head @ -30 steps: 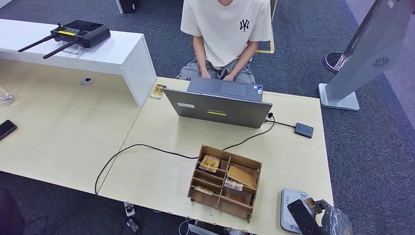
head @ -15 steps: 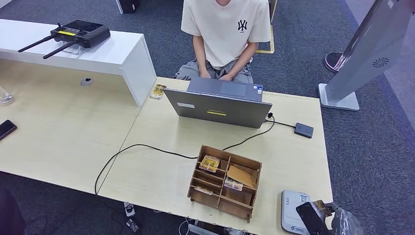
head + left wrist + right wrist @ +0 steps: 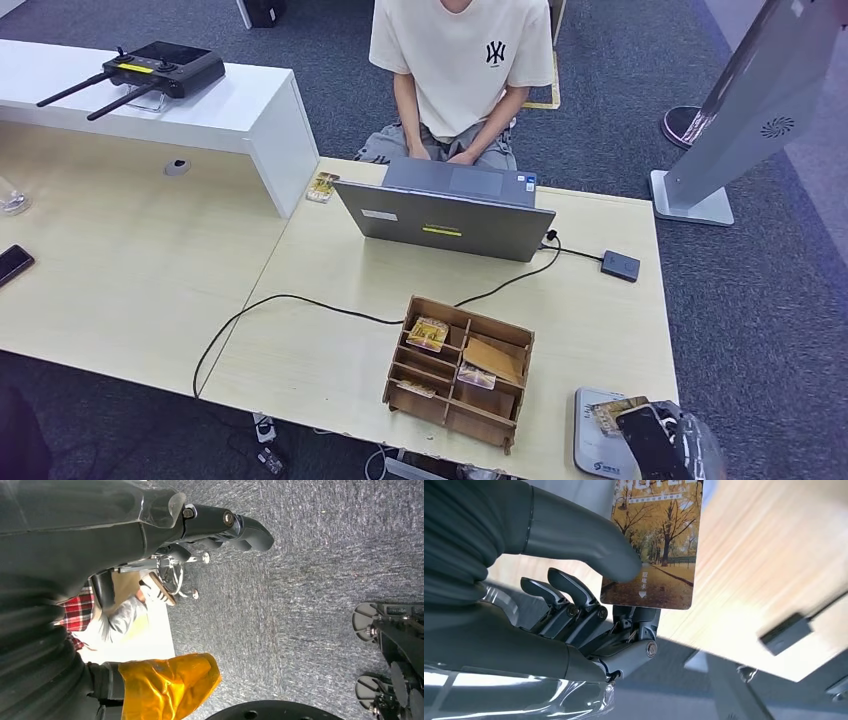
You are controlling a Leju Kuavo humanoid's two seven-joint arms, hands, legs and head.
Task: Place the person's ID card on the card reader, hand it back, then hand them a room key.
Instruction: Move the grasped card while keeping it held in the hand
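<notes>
While right hand [image 3: 589, 605] fingers pinch card [image 3: 654, 540] over card reader [image 3: 593, 440], wooden organizer [image 3: 461, 372] compartments hold cards, left fingers unclear.

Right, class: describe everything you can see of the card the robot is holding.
The card is a thin, flat rectangle printed with a photo of golden autumn trees along a path, plus small white characters and an arrow near one end. The right hand pinches it, the grey thumb pressing on the printed face and darker fingers behind. In the head view the card sits over the grey card reader at the table's near right corner; whether it touches the reader cannot be told.
</notes>
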